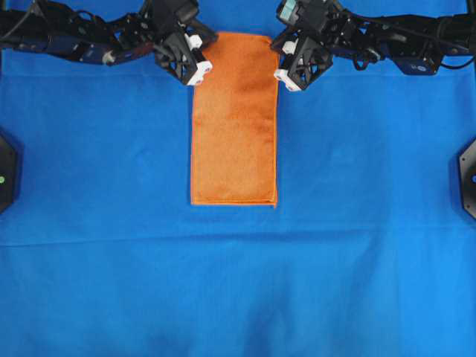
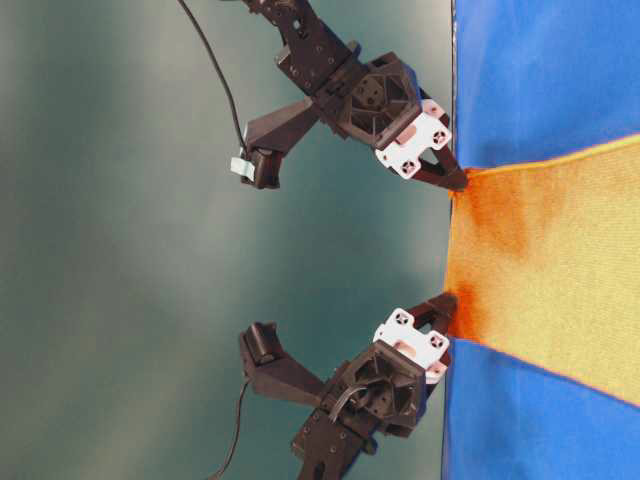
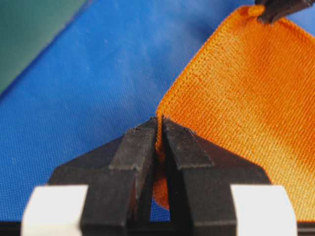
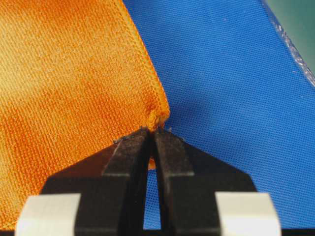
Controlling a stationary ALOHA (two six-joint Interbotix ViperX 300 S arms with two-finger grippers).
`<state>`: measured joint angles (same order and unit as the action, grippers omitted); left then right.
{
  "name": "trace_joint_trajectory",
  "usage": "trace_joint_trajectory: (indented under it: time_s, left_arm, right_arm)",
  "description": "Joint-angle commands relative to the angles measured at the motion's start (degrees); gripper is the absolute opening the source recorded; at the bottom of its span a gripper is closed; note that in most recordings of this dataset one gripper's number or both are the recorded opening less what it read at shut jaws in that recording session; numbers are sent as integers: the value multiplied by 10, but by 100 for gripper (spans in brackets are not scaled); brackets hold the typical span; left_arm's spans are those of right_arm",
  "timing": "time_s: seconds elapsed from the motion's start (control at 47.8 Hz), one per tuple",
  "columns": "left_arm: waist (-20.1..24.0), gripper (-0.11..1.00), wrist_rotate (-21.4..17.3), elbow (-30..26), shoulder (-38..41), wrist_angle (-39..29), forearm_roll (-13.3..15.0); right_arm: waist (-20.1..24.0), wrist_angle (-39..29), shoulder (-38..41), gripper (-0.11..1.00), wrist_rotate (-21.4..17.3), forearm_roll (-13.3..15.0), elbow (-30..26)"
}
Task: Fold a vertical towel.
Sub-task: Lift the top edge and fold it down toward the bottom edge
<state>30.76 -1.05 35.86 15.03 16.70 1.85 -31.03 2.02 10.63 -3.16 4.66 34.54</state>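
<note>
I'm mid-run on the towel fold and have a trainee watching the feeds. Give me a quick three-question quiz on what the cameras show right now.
1. True or false: both end effectors are shut on corners of the towel.
2. Multiple choice: the towel lies on A) a bare wooden table, B) a blue cloth, C) a metal tray.
3. Fill in: in the overhead view, the gripped corners are at the towel's ____ end.

Key:
1. True. The left end effector and the right end effector each pinch one corner.
2. B.
3. Top, the end nearest the arms; the bottom end lies flat and free.
</note>
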Motion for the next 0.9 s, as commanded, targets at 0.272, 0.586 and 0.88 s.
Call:
trace_joint_trajectory:
  time_s: [0.272, 0.586, 0.88]
  left_arm:
    - [-17, 3, -1, 11, -73, -29, 0]
    - [-65, 3, -1, 47, -170, -81, -1]
    - [-153, 3, 8, 102, -217, -91, 0]
  right_arm:
    - [6, 1, -55, 5, -1, 0, -3]
    - [55, -24, -148, 5, 0, 0, 20]
    - [141, -38, -194, 5, -4, -1, 76]
